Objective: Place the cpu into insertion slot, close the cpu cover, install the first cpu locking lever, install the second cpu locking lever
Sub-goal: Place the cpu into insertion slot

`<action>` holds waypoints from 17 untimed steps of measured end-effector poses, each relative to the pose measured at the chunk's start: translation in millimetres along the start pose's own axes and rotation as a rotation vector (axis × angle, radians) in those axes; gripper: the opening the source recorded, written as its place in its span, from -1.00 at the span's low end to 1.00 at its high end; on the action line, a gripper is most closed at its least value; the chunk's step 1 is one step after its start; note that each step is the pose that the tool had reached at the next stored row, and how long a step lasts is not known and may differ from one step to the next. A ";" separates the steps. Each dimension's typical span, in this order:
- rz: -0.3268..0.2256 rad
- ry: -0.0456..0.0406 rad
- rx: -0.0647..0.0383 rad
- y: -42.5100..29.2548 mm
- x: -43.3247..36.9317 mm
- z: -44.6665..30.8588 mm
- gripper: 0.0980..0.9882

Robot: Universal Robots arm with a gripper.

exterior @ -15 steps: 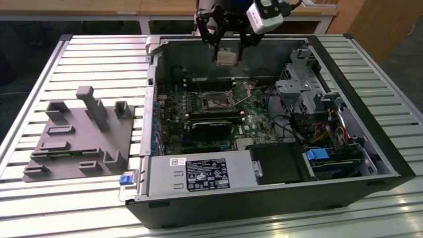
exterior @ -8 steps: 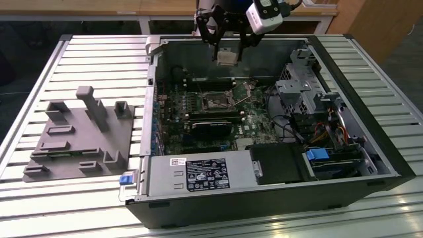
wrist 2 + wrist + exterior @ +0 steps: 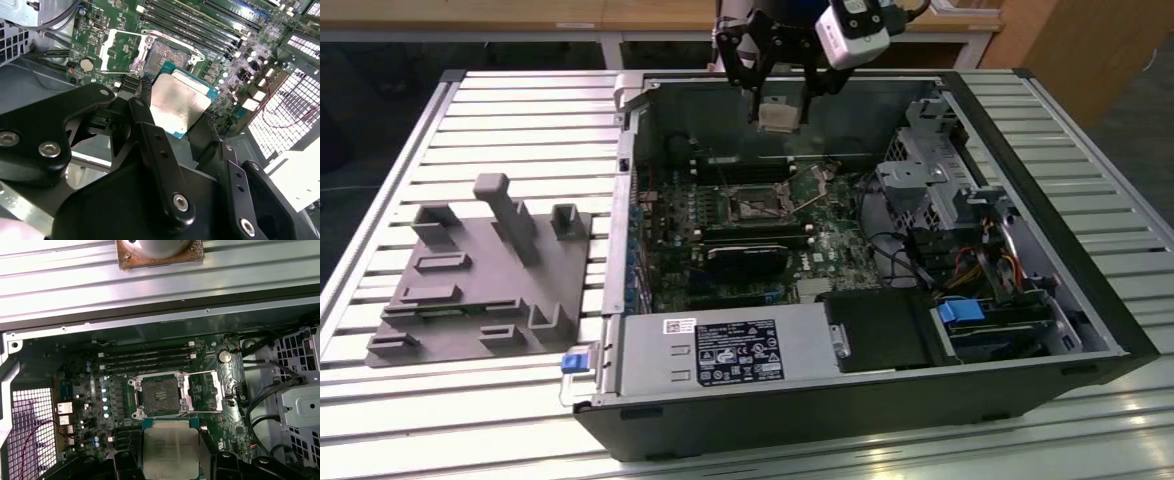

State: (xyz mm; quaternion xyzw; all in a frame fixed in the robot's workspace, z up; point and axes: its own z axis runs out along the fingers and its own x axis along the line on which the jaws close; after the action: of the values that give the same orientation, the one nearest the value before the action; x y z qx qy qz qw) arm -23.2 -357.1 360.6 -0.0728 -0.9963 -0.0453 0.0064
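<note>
Silvery-grey on top, the cpu (image 3: pixel 779 117) was gripped by its opposite edges between the two black fingers of the gripper (image 3: pixel 782 104), which I logged as closed on it. In the exterior view, chip and gripper hung over the far side of the open computer case (image 3: pixel 854 410), above the motherboard (image 3: pixel 720 215) and not touching it. In the first wrist view the insertion slot (image 3: pixel 159 395) lay bare, with its contact field exposed and nothing seated in it. The cpu cover (image 3: pixel 218 390) was swung open and lay just beside the slot (I could not make out how the locking levers stood). A grey fixture block (image 3: pixel 480 270) rested on the slatted table (image 3: pixel 520 110) at the exterior view's left, close beside the case.
</note>
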 end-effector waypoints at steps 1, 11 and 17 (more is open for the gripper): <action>0.003 -0.0003 0.000 0.0 0.0 0.0 -0.01; 0.035 -0.0032 -0.001 0.0 0.0 0.0 -0.01; 0.050 -0.0045 -0.001 0.0 0.0 0.0 -0.01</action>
State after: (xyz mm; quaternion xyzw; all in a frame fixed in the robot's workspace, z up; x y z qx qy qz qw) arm -23.2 -357.1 360.6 -0.0976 -0.9942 -0.0454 0.0053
